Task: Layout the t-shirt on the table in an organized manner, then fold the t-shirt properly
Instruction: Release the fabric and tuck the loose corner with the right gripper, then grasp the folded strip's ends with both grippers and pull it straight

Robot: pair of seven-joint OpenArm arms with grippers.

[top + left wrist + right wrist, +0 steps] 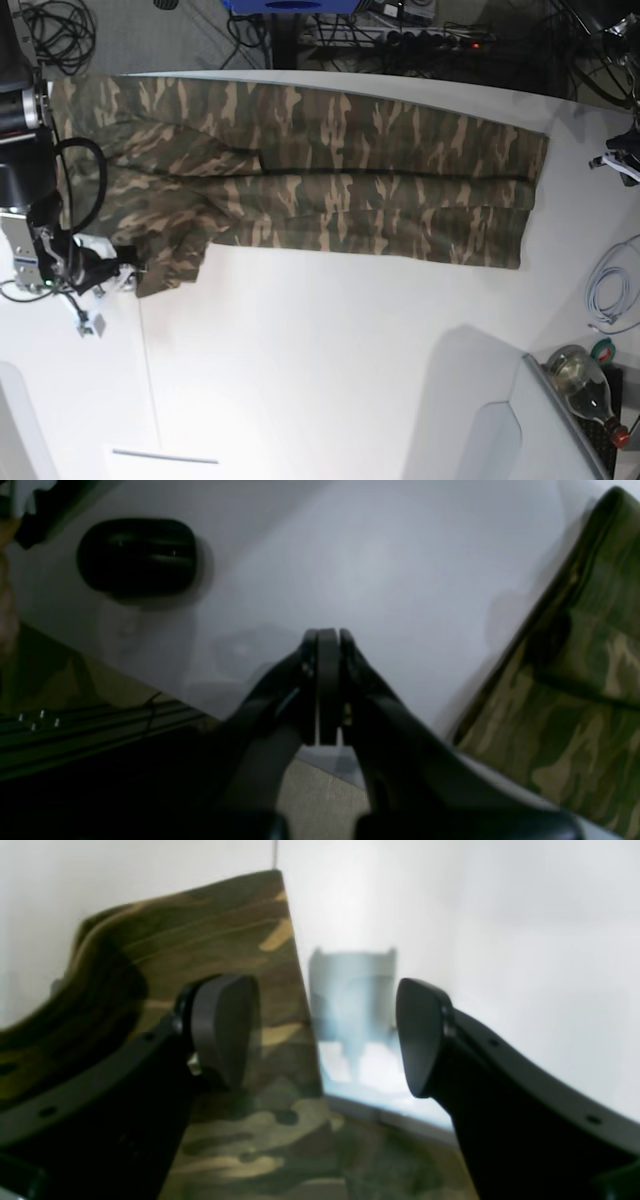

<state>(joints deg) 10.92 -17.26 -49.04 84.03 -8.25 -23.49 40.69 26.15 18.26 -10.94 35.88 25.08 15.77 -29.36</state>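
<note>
The camouflage t-shirt (330, 175) lies spread lengthwise across the far part of the white table (320, 350), partly folded over itself along its near edge. My right gripper (325, 1037) is open over the shirt's straight edge (250, 940). One finger (225, 1025) is above the cloth, the other (425, 1040) above bare table. In the base view it sits at the shirt's left near corner (128, 268). My left gripper (327, 632) is shut and empty above bare table, to the right of the shirt's end (575, 690).
A black oval object (137, 555) lies on the table beyond the left gripper. A white cable (605, 290) and a bottle (585, 385) are at the right edge. A thin dark seam (150, 370) runs down the table at left.
</note>
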